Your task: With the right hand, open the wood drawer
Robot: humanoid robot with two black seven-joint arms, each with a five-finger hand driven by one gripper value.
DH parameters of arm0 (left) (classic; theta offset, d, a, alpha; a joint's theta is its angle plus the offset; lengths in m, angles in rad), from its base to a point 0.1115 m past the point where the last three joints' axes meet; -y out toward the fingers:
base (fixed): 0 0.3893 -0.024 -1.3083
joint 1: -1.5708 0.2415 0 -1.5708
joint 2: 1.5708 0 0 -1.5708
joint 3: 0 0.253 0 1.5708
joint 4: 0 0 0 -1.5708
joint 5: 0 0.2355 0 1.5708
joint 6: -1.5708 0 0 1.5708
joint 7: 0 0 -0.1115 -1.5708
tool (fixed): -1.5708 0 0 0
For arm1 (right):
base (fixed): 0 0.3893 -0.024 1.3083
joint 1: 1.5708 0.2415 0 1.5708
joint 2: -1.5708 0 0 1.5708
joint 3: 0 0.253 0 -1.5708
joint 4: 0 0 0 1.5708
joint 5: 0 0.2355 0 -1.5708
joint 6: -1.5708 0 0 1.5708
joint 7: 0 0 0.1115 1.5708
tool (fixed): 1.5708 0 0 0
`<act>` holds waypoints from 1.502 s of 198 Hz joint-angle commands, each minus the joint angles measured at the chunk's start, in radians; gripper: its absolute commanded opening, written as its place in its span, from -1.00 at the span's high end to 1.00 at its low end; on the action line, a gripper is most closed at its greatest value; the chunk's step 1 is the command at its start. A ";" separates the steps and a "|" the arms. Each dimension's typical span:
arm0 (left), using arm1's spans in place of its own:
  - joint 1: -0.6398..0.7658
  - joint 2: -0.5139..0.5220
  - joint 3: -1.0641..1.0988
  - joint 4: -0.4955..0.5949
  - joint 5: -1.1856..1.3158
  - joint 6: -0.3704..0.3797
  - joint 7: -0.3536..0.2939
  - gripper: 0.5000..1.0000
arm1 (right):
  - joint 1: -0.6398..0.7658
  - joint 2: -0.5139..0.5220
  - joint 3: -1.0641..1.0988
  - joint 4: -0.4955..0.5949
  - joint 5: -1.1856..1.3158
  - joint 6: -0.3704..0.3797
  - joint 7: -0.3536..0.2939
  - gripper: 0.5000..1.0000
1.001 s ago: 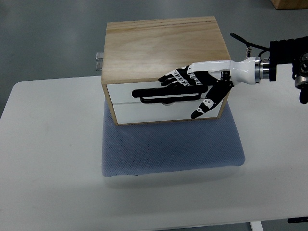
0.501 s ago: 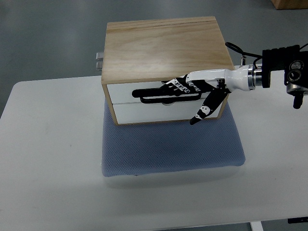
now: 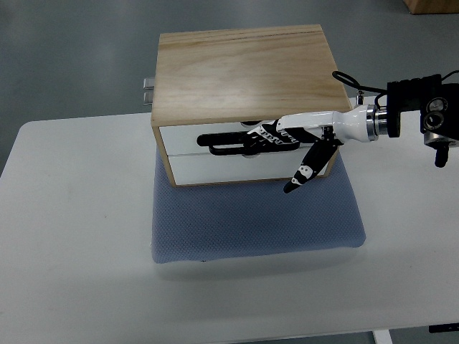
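Wooden drawer box (image 3: pixel 244 72), pale plywood with a visible grain, stands at the 12 o'clock end of a blue-grey mesh pad (image 3: pixel 254 218) laid on a white table (image 3: pixel 72 236). Two white drawer fronts face the camera side; the upper drawer (image 3: pixel 186 136) carries a long black loop handle (image 3: pixel 229 143), and the lower drawer (image 3: pixel 215 166) sits directly beneath it, both fronts flush with the frame. A small metal fitting (image 3: pixel 148 89) projects from the box's 9 o'clock side.

Right hand (image 3: pixel 287 140), black and white, enters from 3 o'clock on a white forearm (image 3: pixel 351 123) joined to a black wrist module (image 3: pixel 423 111). Its fingers (image 3: pixel 262 131) curl over the 3 o'clock end of the handle, grasping the bar, while the thumb (image 3: pixel 305 168) points down toward 6 o'clock across the lower drawer front, its tip near the pad's edge. A black cable (image 3: pixel 348 79) arcs above the forearm
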 commanded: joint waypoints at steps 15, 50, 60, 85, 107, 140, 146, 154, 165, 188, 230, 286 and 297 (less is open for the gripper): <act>0.001 0.000 0.000 0.000 0.000 0.000 0.001 -1.00 | -0.002 -0.001 0.000 0.021 0.000 0.013 0.000 -0.82; -0.001 0.000 0.000 0.000 0.000 0.000 0.001 -1.00 | -0.002 -0.006 0.002 0.052 0.002 0.035 0.002 -0.82; 0.001 0.000 0.000 0.000 0.000 0.000 0.001 -1.00 | -0.002 -0.014 0.002 0.069 0.002 0.039 0.002 -0.82; -0.001 0.000 0.000 0.000 0.000 0.000 0.001 -1.00 | -0.009 -0.030 0.003 0.113 0.002 0.042 0.002 -0.82; -0.001 0.000 0.000 0.000 0.000 0.000 0.001 -1.00 | -0.016 -0.041 0.003 0.144 0.004 0.042 0.002 -0.82; -0.001 0.000 0.000 0.000 0.000 0.000 -0.001 -1.00 | -0.022 -0.058 0.003 0.168 0.004 0.042 0.003 -0.82; -0.001 0.000 0.000 0.000 0.000 0.000 0.001 -1.00 | -0.022 -0.061 0.003 0.173 0.004 0.042 0.003 -0.82; -0.001 0.000 0.000 0.000 0.000 0.000 -0.001 -1.00 | -0.022 -0.066 0.003 0.179 0.005 0.042 0.003 -0.82; -0.001 0.000 0.000 0.000 0.000 0.000 -0.001 -1.00 | -0.022 -0.070 0.005 0.188 0.005 0.042 0.003 -0.82; -0.001 0.000 0.000 0.000 0.000 0.000 -0.001 -1.00 | -0.022 -0.076 0.011 0.199 0.005 0.042 0.005 -0.82; 0.001 0.000 0.000 0.000 0.000 0.000 -0.001 -1.00 | -0.022 -0.079 0.021 0.201 0.005 0.041 0.005 -0.82; 0.001 0.000 0.000 0.000 0.000 0.000 0.001 -1.00 | -0.022 -0.095 0.043 0.205 0.008 0.055 0.006 -0.82; 0.001 0.000 0.000 0.000 0.000 0.000 0.001 -1.00 | -0.022 -0.096 0.054 0.208 0.010 0.065 0.006 -0.82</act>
